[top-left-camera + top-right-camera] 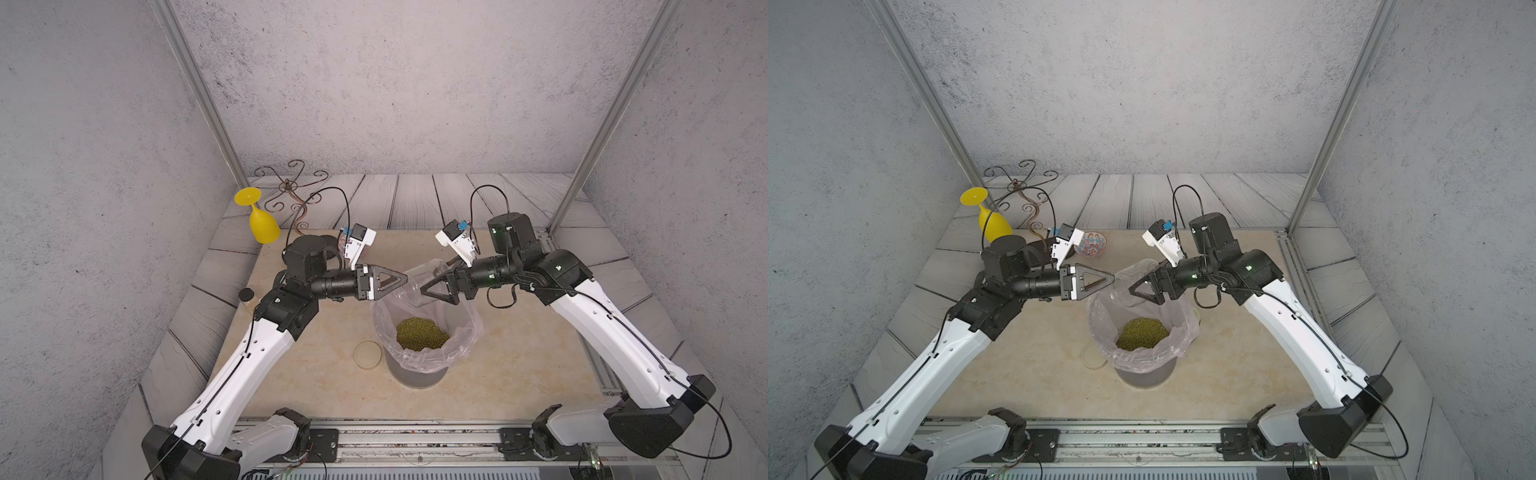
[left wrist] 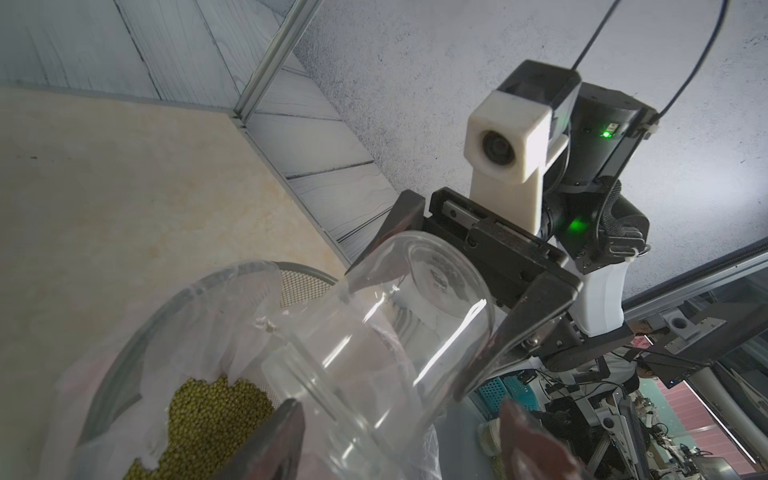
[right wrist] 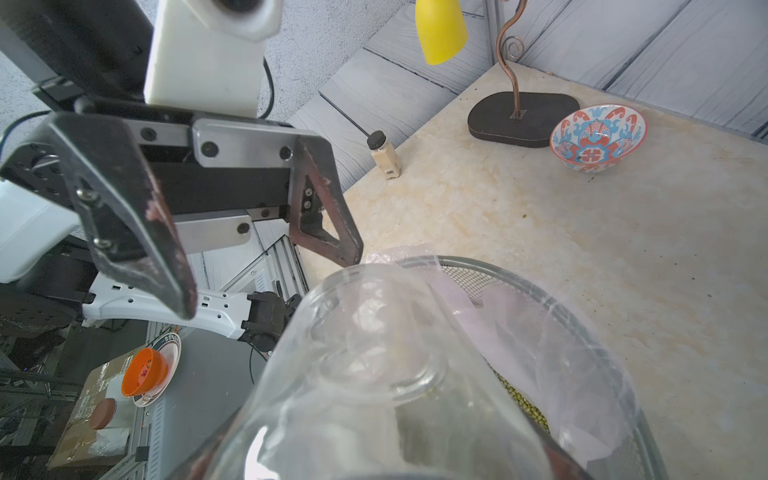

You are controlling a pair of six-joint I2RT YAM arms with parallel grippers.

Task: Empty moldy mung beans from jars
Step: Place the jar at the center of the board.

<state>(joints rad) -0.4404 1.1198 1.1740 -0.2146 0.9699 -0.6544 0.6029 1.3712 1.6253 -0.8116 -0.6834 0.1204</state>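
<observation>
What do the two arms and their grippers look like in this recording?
Left arm and right arm: white shells, black joints, thin black cables. Left gripper and right gripper: black triangular cut-out fingers with scuffed reddish pads, white camera blocks behind.

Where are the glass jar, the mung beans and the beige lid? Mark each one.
glass jar [image 2: 374, 332]: left wrist view, on its clear side wall.
mung beans [image 1: 422, 332]: in a top view, middle of the heap.
beige lid [image 1: 368, 354]: in a top view, centre of its face.
</observation>
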